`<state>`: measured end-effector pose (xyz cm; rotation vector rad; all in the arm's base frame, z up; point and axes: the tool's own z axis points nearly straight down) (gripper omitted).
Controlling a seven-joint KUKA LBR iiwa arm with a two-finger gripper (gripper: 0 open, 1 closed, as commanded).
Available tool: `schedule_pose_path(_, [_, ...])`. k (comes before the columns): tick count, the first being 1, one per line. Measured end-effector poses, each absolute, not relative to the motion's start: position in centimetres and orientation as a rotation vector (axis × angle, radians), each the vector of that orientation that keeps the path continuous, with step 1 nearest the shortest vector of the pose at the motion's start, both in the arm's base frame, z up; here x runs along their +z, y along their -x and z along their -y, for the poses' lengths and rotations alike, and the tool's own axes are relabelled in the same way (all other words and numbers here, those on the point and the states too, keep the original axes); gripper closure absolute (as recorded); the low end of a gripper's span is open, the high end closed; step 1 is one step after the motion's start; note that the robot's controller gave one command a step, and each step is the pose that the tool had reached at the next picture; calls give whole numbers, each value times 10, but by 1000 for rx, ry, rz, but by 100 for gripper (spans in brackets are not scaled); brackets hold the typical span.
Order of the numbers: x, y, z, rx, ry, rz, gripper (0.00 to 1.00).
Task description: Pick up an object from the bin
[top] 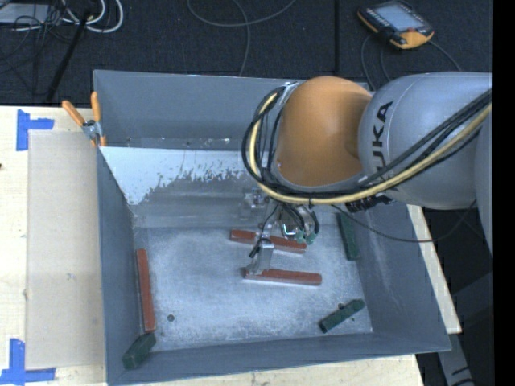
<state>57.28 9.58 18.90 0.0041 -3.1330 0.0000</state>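
The arm (426, 135) comes in from the right, its big grey link lying across the bin's right wall. It bends sharply down at the wrist, where the rounded orange cover (318, 131) bulges over the middle of the bin (117, 256). Black and yellow cables (259, 147) loop round the cover's left side. Below it the tool hangs almost straight down, and the jaws are low, right at the floor in the centre of the bin.

That floor is dull grey metal, scuffed and speckled pale. Two flat rust-coloured bars lie across it, close together. The farther brown bar (243, 236) runs under the tool with its middle hidden, and the nearer brown bar (294, 277) lies just in front of it. The jaws come down between the two, their tip at the left end of the nearer brown bar; touching it or just beside it, I can't say. Apart or together? I cannot tell from here, as the wrist and its cables hide too much.

Elsewhere, a third brown bar (145, 289) lies along the left wall, and a dark green bar (138, 350) sits in the near-left corner. A second green bar (341, 315) is towards the near-right corner, and a third green bar (348, 236) lies by the right wall.
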Motion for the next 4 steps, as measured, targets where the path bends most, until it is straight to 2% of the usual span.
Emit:
schedule_pose_path(1, [194,-574,-95,-1,-1,3140,0])
schedule_pose_path(2, [142,-587,-68,-2,-23,3148,0])
schedule_pose_path(3, [111,-608,-46,0,93,3138,0])
schedule_pose_path(4, [74,-618,-53,-3,107,3141,100])
